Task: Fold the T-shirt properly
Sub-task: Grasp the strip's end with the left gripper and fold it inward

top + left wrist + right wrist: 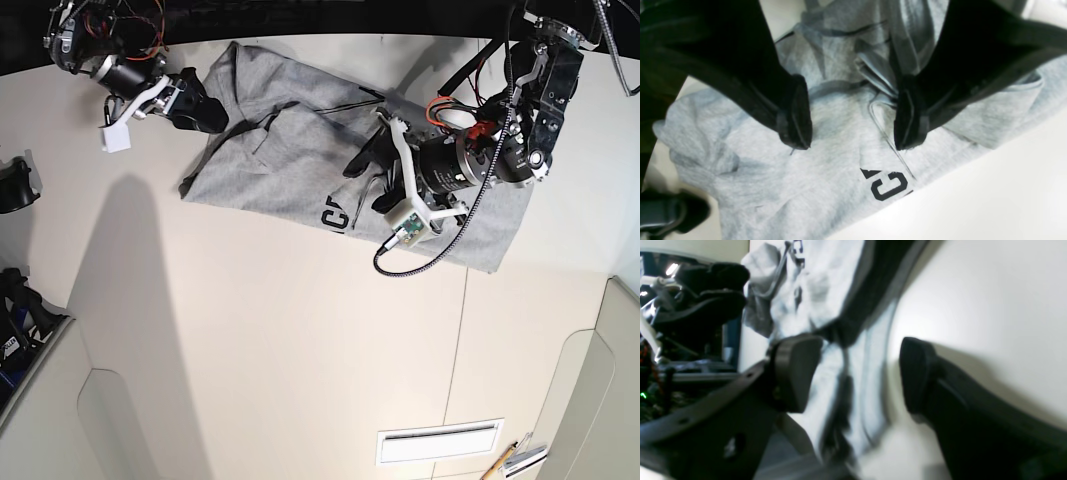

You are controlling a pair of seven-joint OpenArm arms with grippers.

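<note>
The white table (pixel 280 350) spreads under everything. On it the grey T-shirt (pixel 290 165) lies rumpled in a long band, its long axis crossing the base view from upper left to lower right, with folds along its length. In the left wrist view its black lettering sits just below the jaws, near the lower edge. The left gripper (pixel 853 116) has its jaws parted above the shirt's creased middle, cloth visible between the fingertips. The right gripper (pixel 853 375), at the shirt's end on the base view's left, also has parted jaws; a blurred strip of shirt shows between them, nearer one finger, running lengthwise between the tips.
</note>
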